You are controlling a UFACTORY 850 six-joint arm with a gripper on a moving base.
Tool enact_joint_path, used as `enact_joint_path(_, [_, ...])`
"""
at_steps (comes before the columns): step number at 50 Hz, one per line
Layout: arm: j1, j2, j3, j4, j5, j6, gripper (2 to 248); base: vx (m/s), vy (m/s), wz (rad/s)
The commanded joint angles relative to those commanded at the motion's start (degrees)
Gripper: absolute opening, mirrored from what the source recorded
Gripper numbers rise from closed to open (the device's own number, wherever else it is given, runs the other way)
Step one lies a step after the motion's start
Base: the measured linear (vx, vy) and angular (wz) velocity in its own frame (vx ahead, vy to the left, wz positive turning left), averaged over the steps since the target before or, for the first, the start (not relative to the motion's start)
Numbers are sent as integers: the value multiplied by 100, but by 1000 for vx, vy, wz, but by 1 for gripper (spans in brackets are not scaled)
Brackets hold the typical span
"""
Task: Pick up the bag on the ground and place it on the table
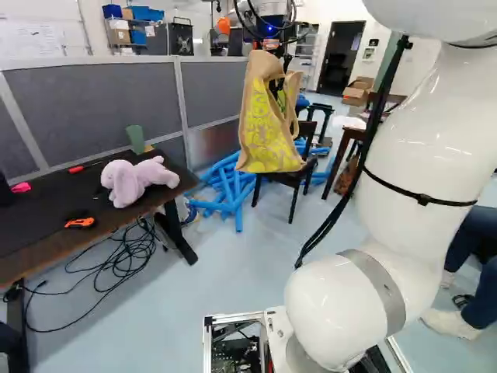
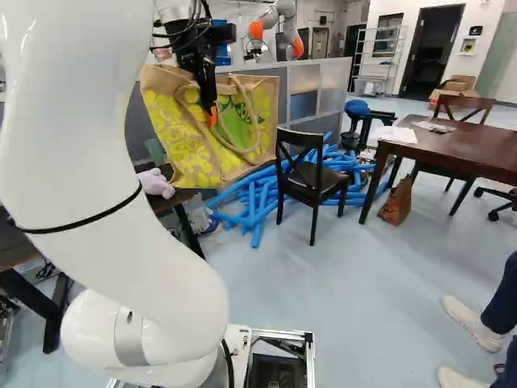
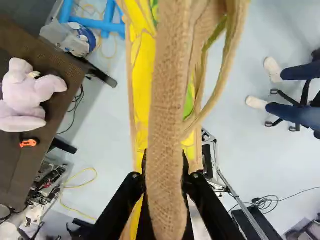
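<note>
Bag, tan with yellow print (image 1: 268, 128): coarse, matt, burlap-like woven cloth, its weave distinct along the strap. Arm, white and rounded (image 1: 419, 171): smooth, glossy shell; joint band, grey (image 1: 377, 287), of satin metallic appearance. Toy, pale lilac plush (image 1: 133, 180): soft, matt, napped cloth. Counter, long and dark (image 1: 46, 206): matt top, brown wood-like edge. Partition, grey panelled (image 1: 93, 109): matt, fabric-like panels, smooth metal-like frame. Floor, pale blue-grey (image 2: 323, 283): smooth, faintly glossy.
</note>
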Motion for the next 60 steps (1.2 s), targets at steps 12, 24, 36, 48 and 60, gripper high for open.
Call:
enact_joint_path(12, [0, 0, 0, 0, 0, 0, 35, 0, 79, 365])
enact_joint_path(24, [0, 0, 0, 0, 0, 0, 35, -1, 102, 481])
enact_joint_path(36, [0, 0, 0, 0, 0, 0, 35, 0, 107, 499])
enact_joint_path(48, [0, 0, 0, 0, 0, 0, 35, 0, 103, 491])
enact_joint_path(60, [0, 0, 0, 0, 0, 0, 35, 0, 107, 503])
